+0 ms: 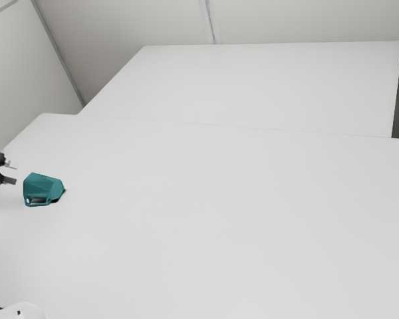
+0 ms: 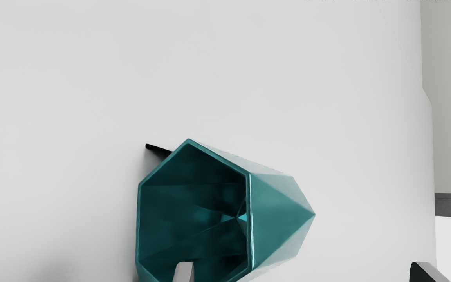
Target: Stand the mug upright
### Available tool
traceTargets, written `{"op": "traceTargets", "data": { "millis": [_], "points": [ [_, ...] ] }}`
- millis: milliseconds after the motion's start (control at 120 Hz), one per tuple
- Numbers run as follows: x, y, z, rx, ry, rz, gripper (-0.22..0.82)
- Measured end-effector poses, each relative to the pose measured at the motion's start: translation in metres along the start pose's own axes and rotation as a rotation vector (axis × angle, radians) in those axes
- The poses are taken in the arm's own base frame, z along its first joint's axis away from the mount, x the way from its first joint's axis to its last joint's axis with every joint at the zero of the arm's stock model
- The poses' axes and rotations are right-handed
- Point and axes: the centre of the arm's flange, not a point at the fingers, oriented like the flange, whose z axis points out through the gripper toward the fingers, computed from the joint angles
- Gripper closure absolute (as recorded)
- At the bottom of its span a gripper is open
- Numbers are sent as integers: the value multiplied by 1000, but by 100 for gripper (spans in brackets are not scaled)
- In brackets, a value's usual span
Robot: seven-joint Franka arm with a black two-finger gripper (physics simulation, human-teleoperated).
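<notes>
Mug on its side, interior visible.

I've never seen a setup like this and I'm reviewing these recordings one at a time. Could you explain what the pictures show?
The machine is a single robot arm ending in a black two-finger gripper. The exterior view is taken from beside the arm, and the gripper reaches in at that view's left edge. The wrist view comes from a camera on the arm's hand, so the tips of its own fingers appear along the bottom edge.

On the plain white tabletop, a teal, many-sided mug lies tipped over. The wrist view looks into its open mouth. Nothing is held: the fingers stand wide apart, one in front of the mouth, the other well clear of the mug.
</notes>
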Motion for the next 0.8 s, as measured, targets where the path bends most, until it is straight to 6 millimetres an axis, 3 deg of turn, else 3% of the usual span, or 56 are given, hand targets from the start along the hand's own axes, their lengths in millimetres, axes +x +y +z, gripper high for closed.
{"op": "traceTargets", "data": {
  "millis": [350, 592, 800],
  "points": [
    [-5, -21, 32, -111, 36, 32, 0],
    [-3, -20, 59, -160, 17, 48, 1],
    [1, -14, 61, -165, 16, 73, 49]
  ]
}}
